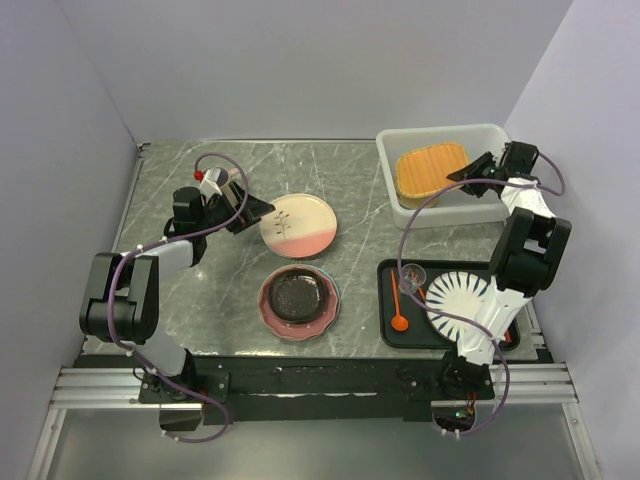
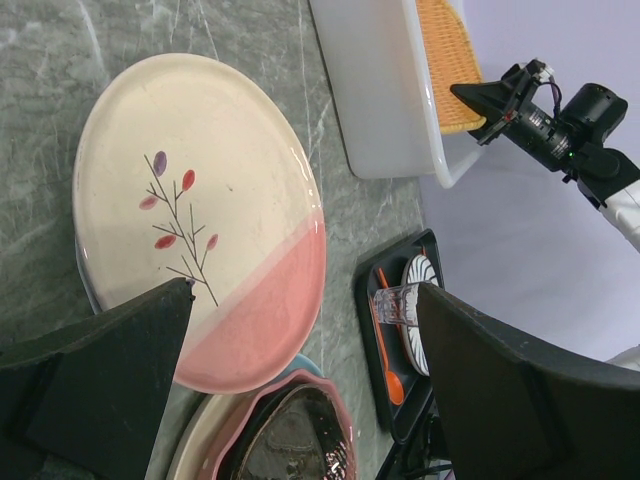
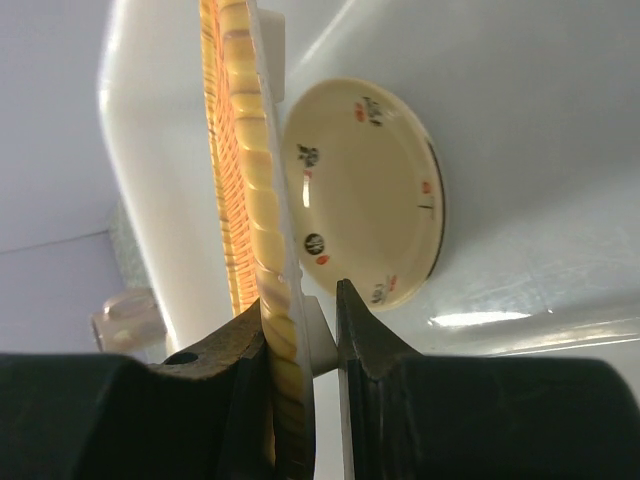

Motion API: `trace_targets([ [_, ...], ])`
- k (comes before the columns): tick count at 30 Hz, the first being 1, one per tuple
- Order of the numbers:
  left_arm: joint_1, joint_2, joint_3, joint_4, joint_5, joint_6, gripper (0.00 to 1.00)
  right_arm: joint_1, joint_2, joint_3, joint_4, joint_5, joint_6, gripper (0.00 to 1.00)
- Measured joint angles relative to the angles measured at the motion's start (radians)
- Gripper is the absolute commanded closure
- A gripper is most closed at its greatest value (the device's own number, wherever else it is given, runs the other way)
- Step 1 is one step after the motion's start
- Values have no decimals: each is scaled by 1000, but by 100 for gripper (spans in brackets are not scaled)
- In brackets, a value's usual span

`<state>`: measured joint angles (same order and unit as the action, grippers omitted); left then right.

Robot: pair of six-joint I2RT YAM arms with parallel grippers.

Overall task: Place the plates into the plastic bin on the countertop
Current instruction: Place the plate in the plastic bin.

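Note:
The plastic bin (image 1: 400, 205) stands at the back right of the countertop (image 1: 360, 185). My right gripper (image 1: 472, 172) is shut on the rim of the orange rounded-square plate (image 1: 430, 168) and holds it tilted inside the bin. In the right wrist view the orange plate (image 3: 245, 150) is edge-on between the jaws, above the small cream plate (image 3: 365, 190) on the bin floor (image 3: 540, 100). My left gripper (image 1: 252, 212) is open at the left edge of the pink-and-cream floral plate (image 1: 297, 224), whose near rim lies below the fingers (image 2: 305, 290). The black speckled plate (image 1: 298, 296) sits on the pink dotted plate (image 1: 325, 318).
A black tray (image 1: 388, 335) at the front right holds the striped white plate (image 1: 455, 297), a clear glass (image 1: 411, 276) and an orange spoon (image 1: 399, 320). Grey walls close in the left, back and right sides.

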<state>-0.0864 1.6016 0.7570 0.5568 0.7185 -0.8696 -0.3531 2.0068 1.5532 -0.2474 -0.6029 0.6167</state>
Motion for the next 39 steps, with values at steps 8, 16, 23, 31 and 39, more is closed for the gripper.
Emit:
trace_targets([
  [8,0,0,0,0,0,0,1,32,48,85,-83,53,-43,100],
  [16,-2,8,0,2,0,-1,1,68,80,162,-165,117,-95,98],
  [23,-3,10,0,3,0,-2,1,97,128,233,-233,175,-140,89],
  [31,-3,10,0,-1,0,-5,1,122,135,278,-281,223,-172,62],
  [39,-3,10,0,-2,0,-5,1,128,135,279,-314,300,-198,41],
])
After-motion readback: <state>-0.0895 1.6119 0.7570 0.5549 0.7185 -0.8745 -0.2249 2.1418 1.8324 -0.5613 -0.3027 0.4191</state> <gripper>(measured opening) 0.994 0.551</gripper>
